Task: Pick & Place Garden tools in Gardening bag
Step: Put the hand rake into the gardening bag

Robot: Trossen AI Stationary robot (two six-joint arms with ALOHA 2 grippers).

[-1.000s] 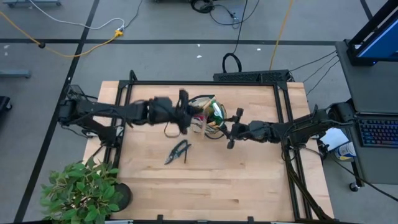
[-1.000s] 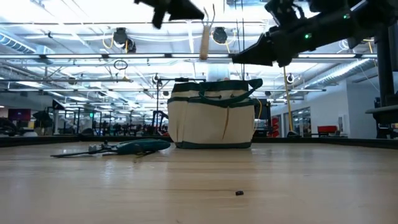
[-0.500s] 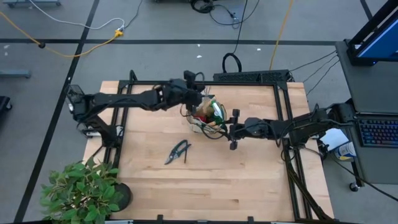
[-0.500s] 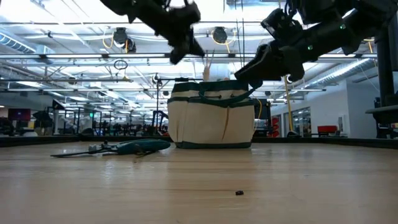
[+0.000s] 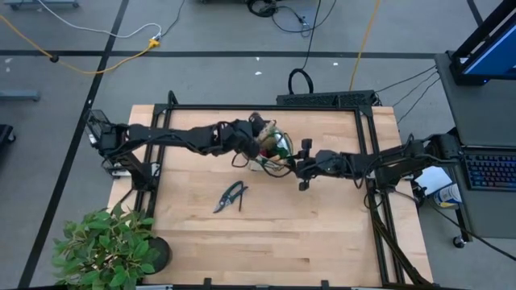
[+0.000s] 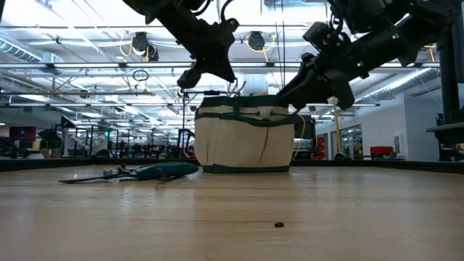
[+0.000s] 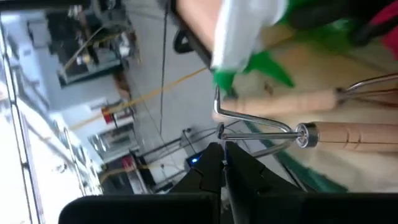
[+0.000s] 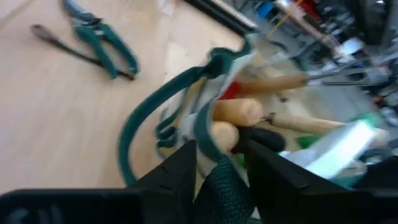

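The beige gardening bag with green trim stands on the table and also shows in the low view. Wooden-handled tools, something red and a green spray bottle show inside it. My left gripper is above the bag's left rim, shut on a rake that lies in the bag's mouth. My right gripper is at the bag's right side, closing on its green strap. Dark green pruning shears lie flat on the table in front of the bag. My left gripper pinches a thin metal tine at the rake's head end between its fingertips, slanting down from the table's left. The rake's wooden handle lies among the other tools in the bag. My right gripper is closing on the bag's green loop strap at the right rim, between its two fingers. It comes in from the table's right, slanting down. The bag's bottom rests on the table and its rim is drawn toward the gripper.
A leafy potted plant stands at the table's near left corner. Bare wood lies in front of the bag and to the near right. A black frame rail runs along the far edge.
My left gripper has carried the wooden-handled rake from high up on the bag's left over the bag and down, and the rake now lies in the bag's mouth. My right gripper has dropped lower at the bag's right rim, and the bag's top has skewed.
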